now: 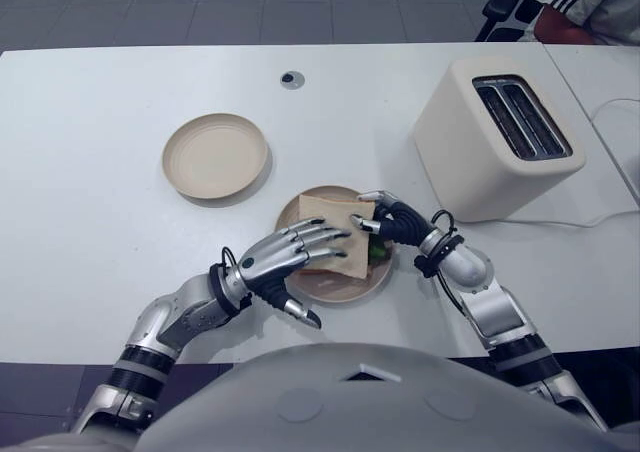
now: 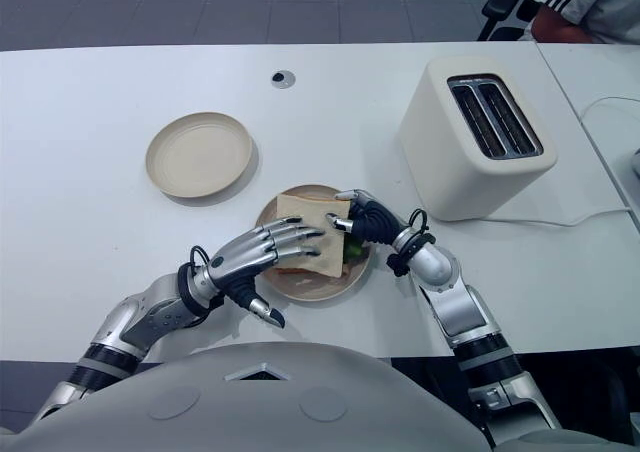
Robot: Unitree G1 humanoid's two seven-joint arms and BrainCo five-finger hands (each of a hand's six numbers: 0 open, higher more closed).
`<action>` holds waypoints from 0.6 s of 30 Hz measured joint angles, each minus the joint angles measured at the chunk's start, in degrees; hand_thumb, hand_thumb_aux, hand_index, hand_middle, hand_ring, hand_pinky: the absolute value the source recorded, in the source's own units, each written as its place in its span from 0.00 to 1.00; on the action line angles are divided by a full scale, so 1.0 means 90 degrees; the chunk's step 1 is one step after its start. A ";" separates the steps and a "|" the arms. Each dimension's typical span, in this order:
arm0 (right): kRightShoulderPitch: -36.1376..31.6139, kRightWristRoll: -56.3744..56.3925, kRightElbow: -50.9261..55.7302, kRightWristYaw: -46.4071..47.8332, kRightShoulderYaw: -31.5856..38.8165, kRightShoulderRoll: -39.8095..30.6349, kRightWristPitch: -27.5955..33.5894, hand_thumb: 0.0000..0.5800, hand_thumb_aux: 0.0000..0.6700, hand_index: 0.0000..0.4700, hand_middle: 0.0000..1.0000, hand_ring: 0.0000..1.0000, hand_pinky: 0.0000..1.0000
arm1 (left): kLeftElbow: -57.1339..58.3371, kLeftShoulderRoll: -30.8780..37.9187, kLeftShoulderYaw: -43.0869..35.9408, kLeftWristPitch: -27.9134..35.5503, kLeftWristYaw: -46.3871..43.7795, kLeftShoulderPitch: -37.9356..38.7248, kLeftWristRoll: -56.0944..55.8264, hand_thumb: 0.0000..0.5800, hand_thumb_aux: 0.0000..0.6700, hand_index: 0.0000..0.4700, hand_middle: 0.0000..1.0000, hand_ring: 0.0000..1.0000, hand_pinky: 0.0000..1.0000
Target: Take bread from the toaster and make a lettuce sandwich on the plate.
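**Closing the sandwich**

The bread [image 1: 325, 212] lies on the plate [image 1: 340, 294] at the near middle of the surface [image 1: 90, 122], with lettuce [image 1: 378, 254] peeking out from under its right edge. The toaster [image 1: 470, 142] stands well apart at back right, its slots dark and seemingly empty.

The right hand [image 1: 395, 222] pinches the bread's right edge, fingers curled on it. The left hand [image 1: 285, 262] lies flat on the bread, fingers stretched, gripping nothing.

This looks like the last step — seating the top slice. Next, the right hand should let go cleanly and both should lift straight up — without dragging the bread off the lettuce.
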 measured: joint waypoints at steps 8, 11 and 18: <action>-0.0073 -0.0843 -0.0485 -0.2040 -0.1367 0.0568 -0.1036 0.00 0.00 0.00 0.00 0.00 0.00 | 0.1594 -0.0061 -0.0800 0.0115 0.1133 -0.1097 0.0240 0.28 0.15 0.15 0.00 0.00 0.00; -0.0272 -0.1742 -0.1267 -0.3020 -0.1938 0.0585 -0.1944 0.00 0.00 0.00 0.00 0.00 0.00 | 0.1721 -0.0097 -0.0841 0.0316 0.1584 -0.1200 0.0304 0.17 0.09 0.09 0.08 0.08 0.08; 0.0294 -0.0858 -0.0847 -0.1729 -0.0908 0.0310 -0.2287 1.00 1.00 1.00 1.00 1.00 1.00 | 0.0754 -0.0556 -0.0903 -0.0175 0.1441 -0.1301 -0.2538 1.00 1.00 1.00 1.00 1.00 1.00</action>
